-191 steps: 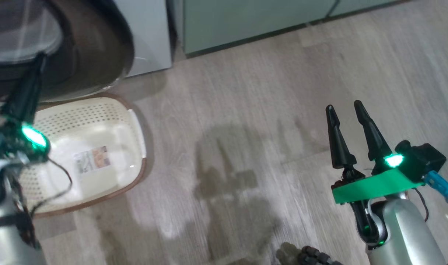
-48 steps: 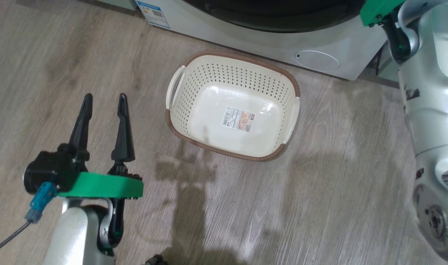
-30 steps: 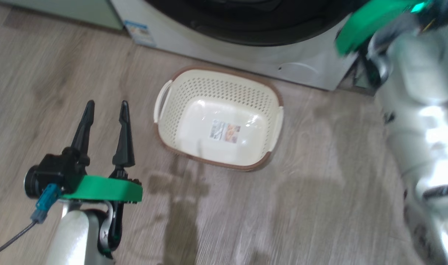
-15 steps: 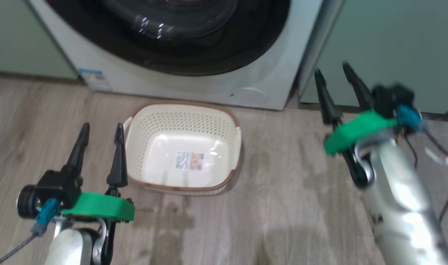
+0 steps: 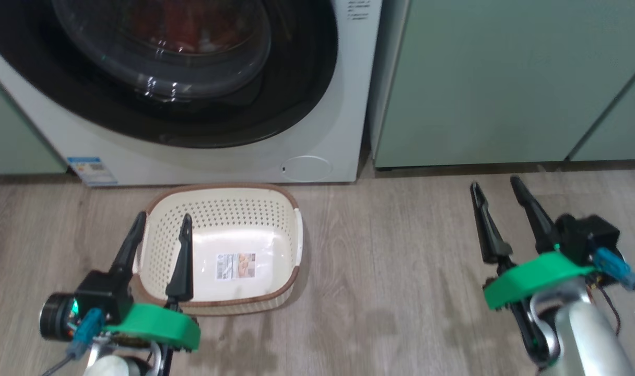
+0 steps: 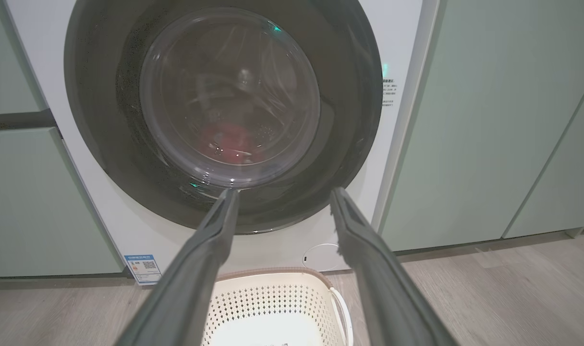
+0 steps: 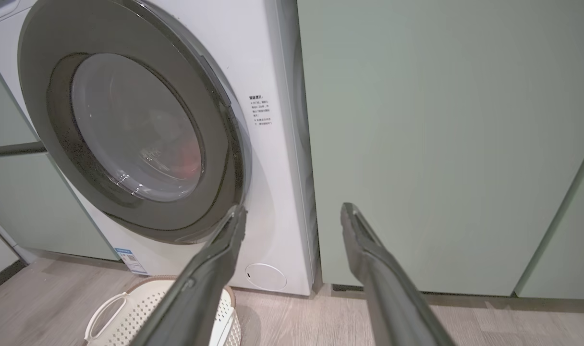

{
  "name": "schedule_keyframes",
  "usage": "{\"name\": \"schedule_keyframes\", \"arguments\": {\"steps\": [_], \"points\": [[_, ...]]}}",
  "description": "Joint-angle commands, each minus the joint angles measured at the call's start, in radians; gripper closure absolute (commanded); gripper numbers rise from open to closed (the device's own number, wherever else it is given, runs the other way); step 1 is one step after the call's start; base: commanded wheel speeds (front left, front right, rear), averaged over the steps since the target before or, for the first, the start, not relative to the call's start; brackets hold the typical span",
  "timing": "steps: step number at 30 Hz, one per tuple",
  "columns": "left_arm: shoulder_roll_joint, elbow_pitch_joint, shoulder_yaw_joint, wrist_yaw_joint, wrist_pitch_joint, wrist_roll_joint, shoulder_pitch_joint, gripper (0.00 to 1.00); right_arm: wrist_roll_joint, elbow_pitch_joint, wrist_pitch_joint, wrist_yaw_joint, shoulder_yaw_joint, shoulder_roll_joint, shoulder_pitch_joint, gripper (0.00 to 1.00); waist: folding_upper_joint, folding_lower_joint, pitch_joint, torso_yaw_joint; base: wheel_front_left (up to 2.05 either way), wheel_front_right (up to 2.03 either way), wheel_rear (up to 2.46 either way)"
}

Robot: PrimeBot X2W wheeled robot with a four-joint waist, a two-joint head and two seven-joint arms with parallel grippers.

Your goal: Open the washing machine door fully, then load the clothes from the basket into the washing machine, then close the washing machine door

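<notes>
Apparently done — red clothes (image 6: pixel 227 139) behind the shut door (image 6: pixel 229 86), basket (image 5: pixel 221 189) bare; left gripper (image 5: pixel 162 219) and right gripper (image 5: pixel 495 184) spread apart, holding nothing.

Bright, sharp frames; glare on door glass (image 5: pixel 161 89).

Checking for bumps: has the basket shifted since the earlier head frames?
No. The basket sits before the washing machine, one end just below the round flap, as earlier; only the camera moved.
</notes>
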Motion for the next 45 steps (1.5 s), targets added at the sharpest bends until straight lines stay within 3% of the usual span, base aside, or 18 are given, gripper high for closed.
{"name": "schedule_keyframes", "arguments": {"steps": [1, 12, 41, 42, 45], "points": [[0.013, -0.039, 0.031, 0.006, 0.002, 0.007, -0.016, 0.00, 0.002, -0.068, 0.016, 0.000, 0.015, 0.010, 0.003, 0.00, -0.0001, 0.0001, -0.012, -0.016, 0.00, 0.00, 0.00], [0.022, -0.066, 0.027, 0.019, 0.018, 0.005, 0.018, 0.00, -0.004, -0.208, 0.077, 0.000, -0.016, 0.010, 0.098, 0.00, -0.0001, 0.0001, -0.020, -0.029, 0.00, 0.00, 0.00], [0.037, -0.070, 0.014, 0.035, 0.020, -0.010, 0.010, 0.00, -0.008, -0.233, 0.089, 0.000, -0.010, 0.010, 0.114, 0.00, -0.0001, 0.0001, -0.008, -0.027, 0.00, 0.00, 0.00], [0.020, -0.032, -0.016, 0.034, 0.025, -0.003, 0.045, 1.00, -0.008, -0.192, 0.087, 0.000, -0.036, 0.008, 0.124, 1.00, -0.0001, 0.0001, -0.008, -0.028, 0.00, 0.00, 0.00], [0.013, -0.010, -0.017, 0.033, 0.025, -0.018, 0.050, 1.00, 0.007, -0.170, 0.085, 0.000, -0.033, 0.008, 0.129, 1.00, -0.0001, 0.0001, -0.009, -0.027, 0.00, 0.00, 0.00]]}}
